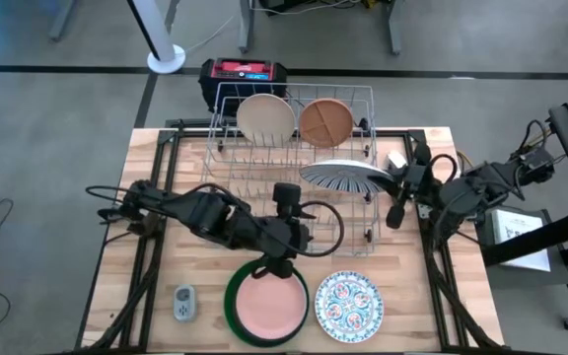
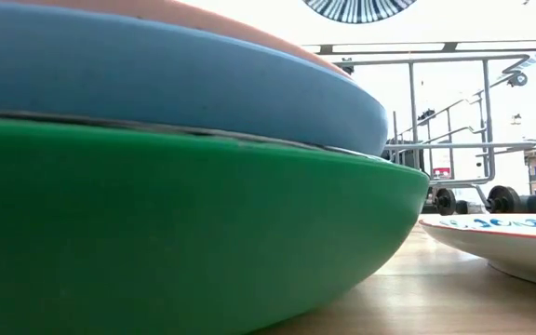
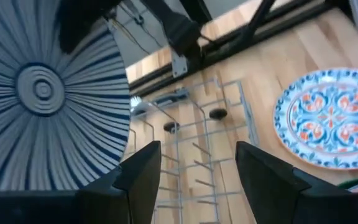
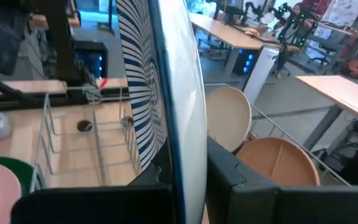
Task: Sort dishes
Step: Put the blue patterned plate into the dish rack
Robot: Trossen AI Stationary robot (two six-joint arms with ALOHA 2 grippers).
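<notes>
From the high view, what sits nearest me is the stack at the bottom centre: the pink plate (image 1: 267, 306) nested in the green dish (image 1: 233, 314), with the patterned plate (image 1: 348, 302) just right of it on the worktop (image 1: 422, 296). The left pincer (image 1: 272, 264) hangs over the stack's upper rim, fingers spread and holding nothing. Right of centre, the right pincer (image 1: 394, 189) pinches the striped plate (image 1: 345, 176) by its right edge, over the right side of the wire rack (image 1: 227, 128). A cream plate (image 1: 265, 117) and a tan plate (image 1: 325, 121) stand in the rack's upper row. A grey gadget (image 1: 184, 302) lies at lower left.

The low view is filled on the left by the green dish (image 2: 175, 233) with a blue dish (image 2: 156, 84) stacked in it; the patterned plate (image 2: 501, 237) lies at lower right.

In the left wrist view, the spread fingers (image 3: 145, 177) frame bare rack wires; the striped plate (image 3: 42, 93) fills the left of the frame.

In the right wrist view, the fingers (image 4: 238, 168) clamp the striped plate (image 4: 142, 81), which stands on edge, running from the bottom centre to the top. The cream plate (image 4: 229, 118) and tan plate (image 4: 278, 158) stand to its right. I judge the next move turns on lowering this plate edge-first between the rack tines; the right arm already holds it, so the left can wait.
</notes>
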